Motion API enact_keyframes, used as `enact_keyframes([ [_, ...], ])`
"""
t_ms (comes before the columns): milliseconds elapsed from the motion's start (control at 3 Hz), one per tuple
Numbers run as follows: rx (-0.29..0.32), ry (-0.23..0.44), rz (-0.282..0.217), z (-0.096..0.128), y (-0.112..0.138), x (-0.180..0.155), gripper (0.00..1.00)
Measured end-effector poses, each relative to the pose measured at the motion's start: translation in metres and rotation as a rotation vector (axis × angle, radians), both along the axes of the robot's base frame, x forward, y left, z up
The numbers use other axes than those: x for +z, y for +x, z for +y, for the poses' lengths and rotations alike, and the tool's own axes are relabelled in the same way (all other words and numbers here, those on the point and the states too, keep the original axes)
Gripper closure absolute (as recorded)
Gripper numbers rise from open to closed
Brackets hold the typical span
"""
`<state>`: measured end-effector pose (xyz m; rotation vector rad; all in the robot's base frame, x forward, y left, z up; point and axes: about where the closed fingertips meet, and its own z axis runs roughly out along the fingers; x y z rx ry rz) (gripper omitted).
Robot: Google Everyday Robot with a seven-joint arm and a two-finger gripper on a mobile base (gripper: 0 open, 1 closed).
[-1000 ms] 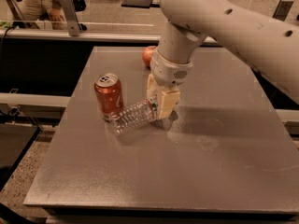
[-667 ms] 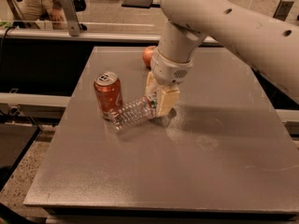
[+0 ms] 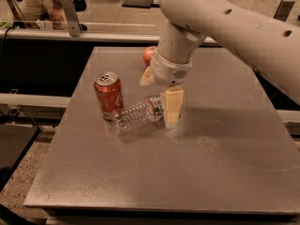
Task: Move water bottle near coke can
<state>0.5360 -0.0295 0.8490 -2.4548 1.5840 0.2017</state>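
Note:
The water bottle (image 3: 136, 116) lies on its side on the grey table (image 3: 187, 172), its base end close to the coke can (image 3: 108, 95), which stands upright just to its left. The bottle's cap end is hidden behind the near finger (image 3: 171, 106). My gripper (image 3: 159, 93) hangs from the white arm directly over the bottle's neck end. Its fingers stand apart, one in front of the neck and one behind it. The bottle rests on the table top.
A red apple (image 3: 149, 55) sits behind the gripper toward the table's back edge. A railing and a lower floor area lie left of the table. A seated person and chairs are in the far background.
The bottle has settled slightly flatter on the table beside the can. The gripper and arm have barely moved.

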Motion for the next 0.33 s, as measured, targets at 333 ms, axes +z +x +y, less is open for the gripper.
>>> enact_keyframes([
  [333,0.0,0.0,0.0,0.0,0.0,0.0,0.0],
])
